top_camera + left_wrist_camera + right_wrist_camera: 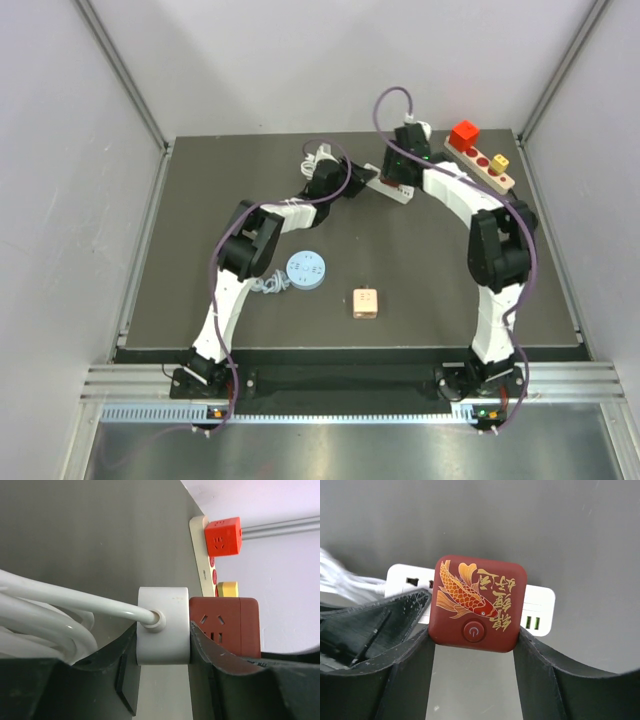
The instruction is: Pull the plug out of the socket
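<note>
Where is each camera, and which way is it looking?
Top external: high behind the arms, looking down at the table; both arms show whole.
Left wrist: on the left arm, looking along the left tool, shut on the white power strip.
Right wrist: on the right arm, looking down past the right tool, shut on the dark red socket cube.
Shared: both wrist views show the dark red socket cube.

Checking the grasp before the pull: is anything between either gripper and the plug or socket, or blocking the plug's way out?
Nothing visible. The left gripper has its fingers on the white power strip, and the right gripper has the dark red socket cube. Only the power strip's own white cable trails behind it.
</note>
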Robot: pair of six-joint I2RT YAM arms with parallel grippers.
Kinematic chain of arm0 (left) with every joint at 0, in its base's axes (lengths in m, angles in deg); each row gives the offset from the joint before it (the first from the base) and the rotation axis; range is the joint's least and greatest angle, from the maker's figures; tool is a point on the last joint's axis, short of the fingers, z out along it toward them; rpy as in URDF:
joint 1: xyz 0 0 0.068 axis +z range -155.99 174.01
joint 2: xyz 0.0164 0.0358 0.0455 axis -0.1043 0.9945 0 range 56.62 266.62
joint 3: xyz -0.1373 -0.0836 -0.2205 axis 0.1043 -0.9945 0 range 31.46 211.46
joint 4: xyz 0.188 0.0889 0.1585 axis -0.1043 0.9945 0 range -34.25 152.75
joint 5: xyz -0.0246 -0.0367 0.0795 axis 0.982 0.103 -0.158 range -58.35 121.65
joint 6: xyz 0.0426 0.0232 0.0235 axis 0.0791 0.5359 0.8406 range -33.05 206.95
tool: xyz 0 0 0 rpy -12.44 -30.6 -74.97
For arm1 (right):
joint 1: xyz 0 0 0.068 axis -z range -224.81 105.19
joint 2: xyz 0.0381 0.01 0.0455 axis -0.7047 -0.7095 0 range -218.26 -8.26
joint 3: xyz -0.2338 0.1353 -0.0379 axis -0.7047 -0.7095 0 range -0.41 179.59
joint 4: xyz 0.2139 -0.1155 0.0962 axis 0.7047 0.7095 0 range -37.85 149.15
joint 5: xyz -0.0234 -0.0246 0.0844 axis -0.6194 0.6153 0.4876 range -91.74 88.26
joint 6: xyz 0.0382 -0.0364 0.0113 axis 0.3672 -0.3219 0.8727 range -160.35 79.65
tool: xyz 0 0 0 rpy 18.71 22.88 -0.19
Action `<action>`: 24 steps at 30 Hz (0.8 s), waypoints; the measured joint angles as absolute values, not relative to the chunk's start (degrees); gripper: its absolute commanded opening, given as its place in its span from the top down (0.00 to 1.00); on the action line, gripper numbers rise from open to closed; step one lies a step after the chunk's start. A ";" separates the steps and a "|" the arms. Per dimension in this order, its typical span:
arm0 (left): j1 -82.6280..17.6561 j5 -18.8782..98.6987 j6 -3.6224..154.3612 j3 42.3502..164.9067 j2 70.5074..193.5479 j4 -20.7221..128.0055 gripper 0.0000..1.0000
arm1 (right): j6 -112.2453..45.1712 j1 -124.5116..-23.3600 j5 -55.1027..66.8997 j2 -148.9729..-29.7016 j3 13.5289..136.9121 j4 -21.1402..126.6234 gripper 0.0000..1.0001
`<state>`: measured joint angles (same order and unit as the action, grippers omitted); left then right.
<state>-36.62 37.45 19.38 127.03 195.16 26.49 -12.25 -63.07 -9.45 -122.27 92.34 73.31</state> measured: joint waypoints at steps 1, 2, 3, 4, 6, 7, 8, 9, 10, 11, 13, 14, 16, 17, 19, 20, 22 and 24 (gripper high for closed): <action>-36.40 37.30 19.27 127.03 195.16 26.47 1.00 | -13.85 -64.36 -12.11 -123.06 93.87 74.34 1.00; -36.12 37.32 18.98 127.03 195.16 26.45 1.00 | -15.60 -65.80 -15.55 -124.11 95.75 75.24 1.00; -35.79 37.36 18.46 127.03 195.16 26.38 1.00 | -17.15 -67.05 -18.61 -125.09 97.39 75.70 1.00; -35.46 37.45 18.00 127.03 195.16 26.38 1.00 | -18.35 -68.01 -20.94 -125.86 98.59 75.74 1.00; -34.96 37.76 17.80 127.03 195.16 26.36 1.00 | -19.71 -68.95 -22.93 -126.21 99.16 75.68 1.00; -34.87 38.02 17.83 127.03 195.16 26.40 1.00 | -19.75 -69.02 -23.06 -126.21 99.16 75.63 1.00; -34.89 38.02 18.26 127.03 195.16 26.51 1.00 | -19.62 -68.73 -22.78 -126.21 99.11 75.46 1.00; -35.09 37.71 18.66 127.03 195.16 27.17 1.00 | -19.55 -68.08 -21.45 -126.08 98.96 75.26 1.00; -35.20 37.50 18.57 126.96 195.27 27.12 1.00 | -19.01 -67.20 -19.70 -125.57 98.35 74.65 1.00; -35.20 37.41 18.57 126.96 195.27 27.15 1.00 | -18.20 -65.63 -16.86 -124.48 96.80 73.34 1.00; -35.11 37.21 18.66 126.99 195.27 27.10 1.00 | -15.71 -60.99 -9.67 -121.62 93.23 70.87 1.00; -35.05 37.19 18.61 126.99 195.27 27.10 1.00 | -14.33 -58.26 -6.45 -120.31 91.70 69.60 1.00; -34.91 37.19 18.68 127.05 195.27 27.17 1.00 | -12.67 -53.65 -1.80 -118.56 90.35 67.98 1.00; -34.85 37.21 18.77 127.29 195.34 27.36 1.00 | -12.36 -51.66 -0.68 -118.01 90.33 67.46 1.00; -34.67 37.47 19.27 128.49 195.84 27.95 0.87 | -12.52 -49.93 0.41 -116.59 89.56 66.04 1.00; -34.50 37.87 19.53 129.45 196.23 28.54 0.74 | -12.89 -50.02 0.78 -115.10 88.12 65.10 1.00; -34.08 38.74 20.06 131.71 197.02 30.23 0.62 | -14.09 -51.64 0.89 -110.80 83.51 63.63 1.00; -33.45 40.10 20.73 133.30 197.50 31.89 0.50 | -15.60 -54.46 -0.07 -104.37 74.92 60.07 1.00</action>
